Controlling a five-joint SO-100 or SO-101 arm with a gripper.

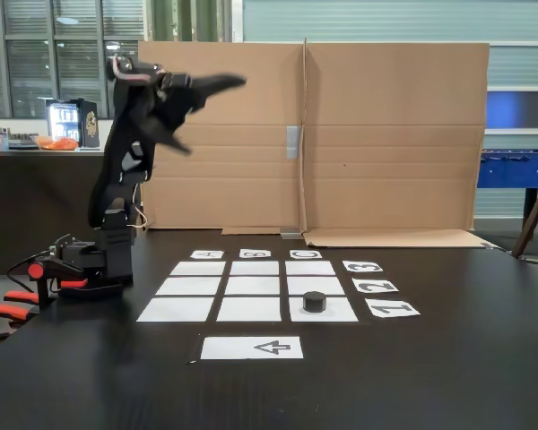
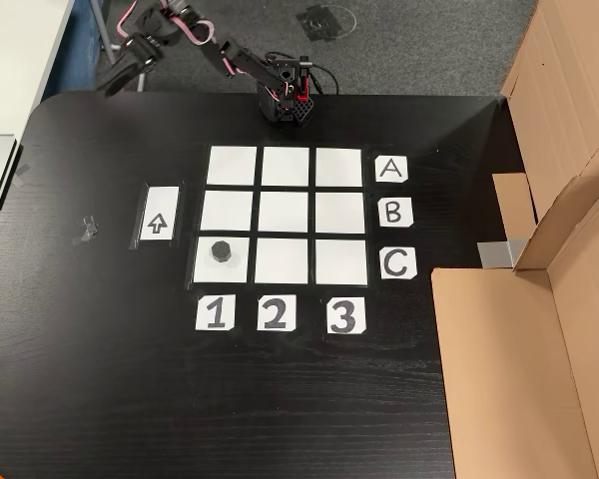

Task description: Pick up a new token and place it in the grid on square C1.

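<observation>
A small black token (image 1: 315, 301) (image 2: 220, 250) stands upright on square C1 (image 1: 339, 313) (image 2: 240, 271), the corner cell of the white paper grid (image 1: 253, 287) (image 2: 285, 212) that lines up with the "C" and "1" labels. My gripper (image 1: 217, 116) (image 2: 118, 78) is raised high above the table near the arm base, far from the token. In the fixed view its fingers are spread apart with nothing between them. The other eight cells are bare.
A white strip with an arrow (image 1: 251, 348) (image 2: 159, 213) lies beside the grid's column 1. Cardboard panels (image 1: 386, 134) (image 2: 539, 329) stand beyond column 3. The arm base (image 1: 81, 269) (image 2: 285, 100) sits by row A. Letter and number labels edge the grid.
</observation>
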